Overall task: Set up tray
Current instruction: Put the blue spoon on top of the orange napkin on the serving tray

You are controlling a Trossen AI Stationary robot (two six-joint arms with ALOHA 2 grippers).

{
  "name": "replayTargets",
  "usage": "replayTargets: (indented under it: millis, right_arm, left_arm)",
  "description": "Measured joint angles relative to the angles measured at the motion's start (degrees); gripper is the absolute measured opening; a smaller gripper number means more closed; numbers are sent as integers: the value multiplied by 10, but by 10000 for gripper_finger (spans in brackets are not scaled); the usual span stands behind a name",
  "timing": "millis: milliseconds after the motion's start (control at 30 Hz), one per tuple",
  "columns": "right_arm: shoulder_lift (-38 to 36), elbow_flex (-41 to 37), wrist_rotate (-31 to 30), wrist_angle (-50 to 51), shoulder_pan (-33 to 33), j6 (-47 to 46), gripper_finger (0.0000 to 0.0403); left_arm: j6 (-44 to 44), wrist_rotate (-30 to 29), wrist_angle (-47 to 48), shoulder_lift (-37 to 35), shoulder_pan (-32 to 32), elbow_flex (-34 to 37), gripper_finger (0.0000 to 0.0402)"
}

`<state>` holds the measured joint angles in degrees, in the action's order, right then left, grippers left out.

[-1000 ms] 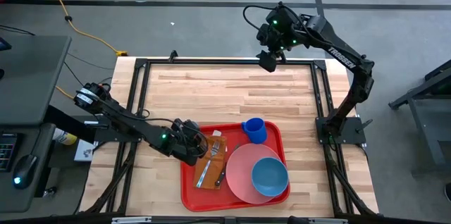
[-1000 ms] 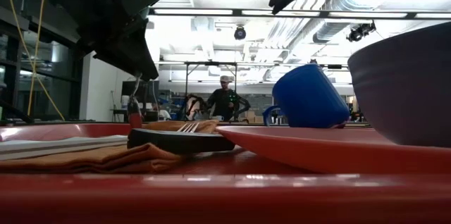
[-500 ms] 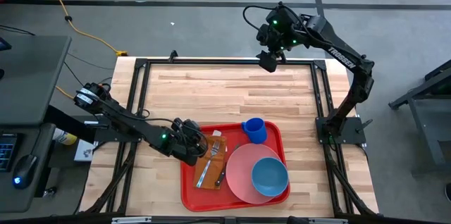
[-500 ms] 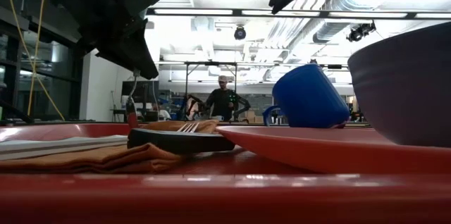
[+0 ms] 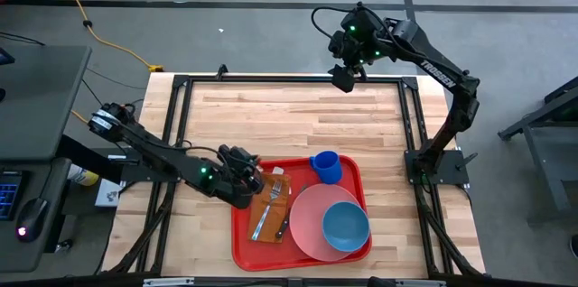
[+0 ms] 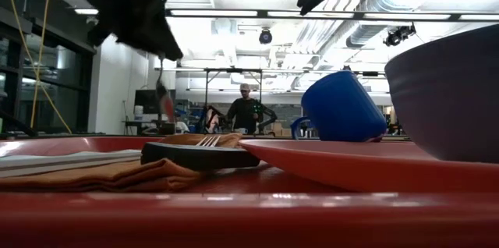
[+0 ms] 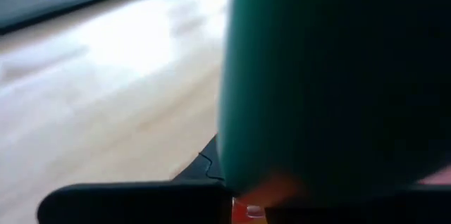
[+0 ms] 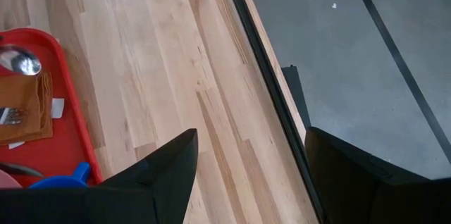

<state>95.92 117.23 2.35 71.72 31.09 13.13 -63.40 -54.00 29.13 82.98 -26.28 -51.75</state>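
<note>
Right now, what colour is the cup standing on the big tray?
Blue. The rounded plastic cup stands on the red rectangular tray, clearest in the high view.

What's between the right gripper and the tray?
Only bare wooden table lies between the right gripper and the tray, as the high view shows.

— What do you see at table height?
— I see a blue cup (image 6: 341, 108) behind a pink plate (image 6: 351, 162), a fork (image 6: 207, 140) on a brown napkin (image 6: 117, 174).
— Anyone behind?
— One person (image 6: 248, 111), far off.
</note>
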Motion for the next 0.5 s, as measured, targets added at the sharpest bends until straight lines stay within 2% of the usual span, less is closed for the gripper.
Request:
replayTargets:
  millis: [200, 400, 500]
  right_arm:
    - [0, 0, 0, 0, 0, -1, 240]
    - [0, 0, 0, 0, 0, 4, 240]
    - [0, 0, 0, 0, 0, 11, 240]
  left_arm:
    - [-12, -88, -37, -32, -1, 0, 70]
    - [-119, -133, -56, -29, -28, 0, 70]
    - [-166, -178, -55, -12, -51, 1, 70]
